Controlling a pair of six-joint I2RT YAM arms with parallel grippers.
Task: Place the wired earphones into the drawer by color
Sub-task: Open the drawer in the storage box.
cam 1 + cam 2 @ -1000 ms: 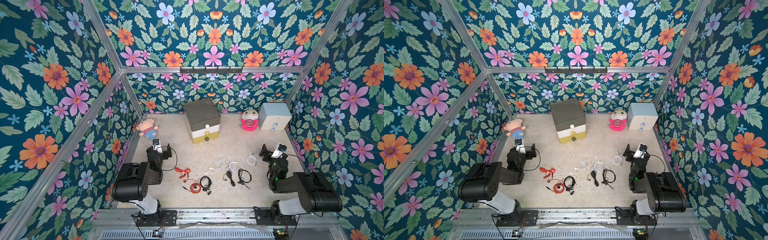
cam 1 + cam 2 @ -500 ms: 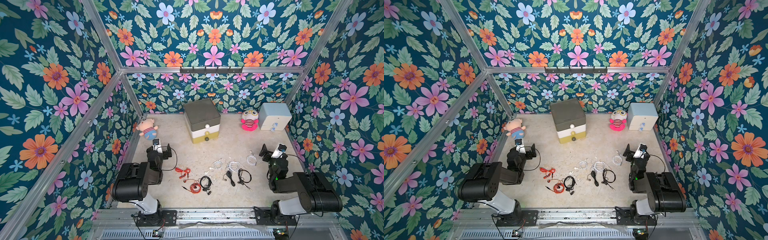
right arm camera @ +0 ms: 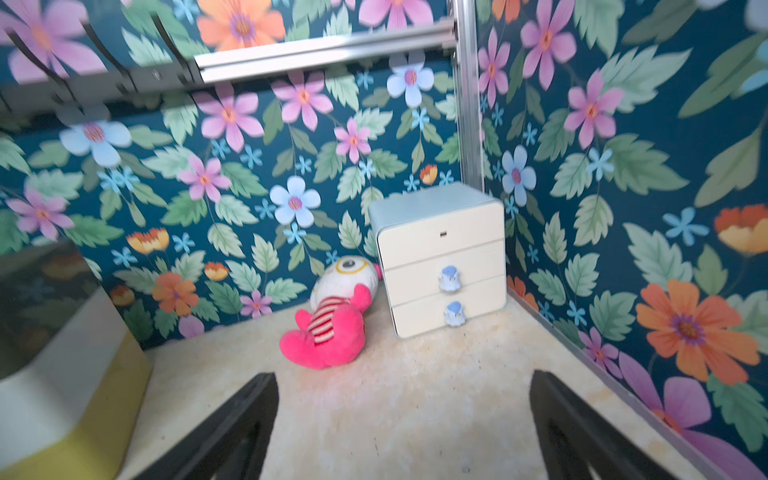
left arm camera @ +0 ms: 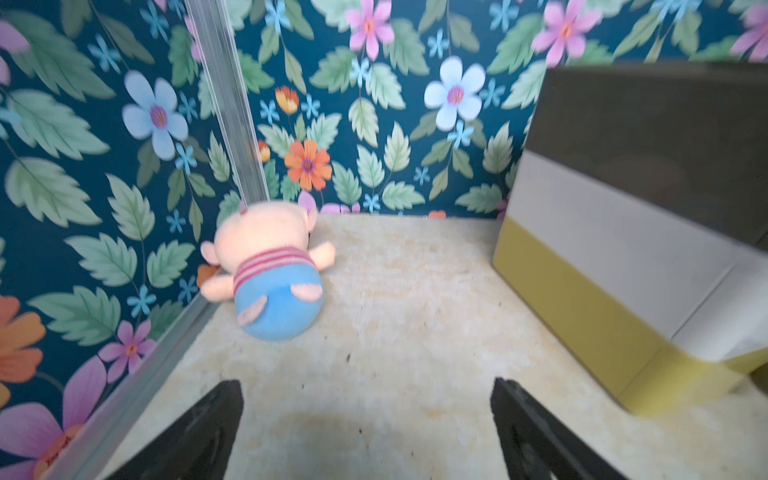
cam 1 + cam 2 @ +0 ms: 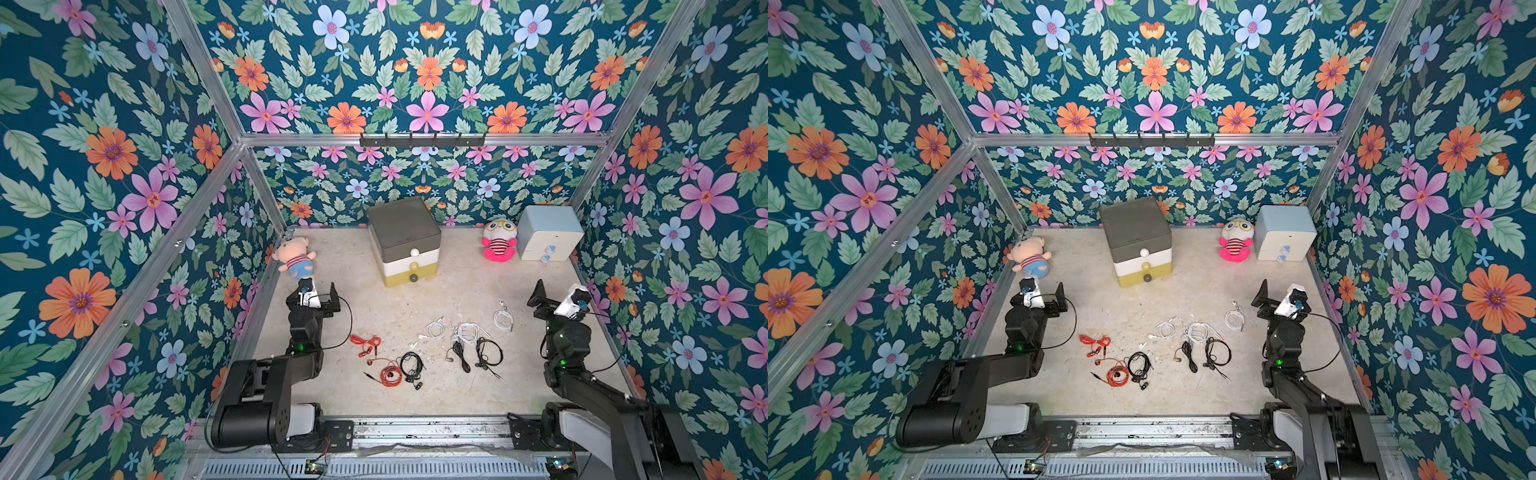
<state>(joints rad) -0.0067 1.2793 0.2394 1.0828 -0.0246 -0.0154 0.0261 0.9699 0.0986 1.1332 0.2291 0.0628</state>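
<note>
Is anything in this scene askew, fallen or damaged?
The pig plush lies toppled by the side wall, and the three-drawer chest stands turned slightly askew to the back wall. Nothing looks spilled or broken.

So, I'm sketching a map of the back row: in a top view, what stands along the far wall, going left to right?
Pig plush toy → three-tier drawer chest → pink plush toy → pale blue chest.
</note>
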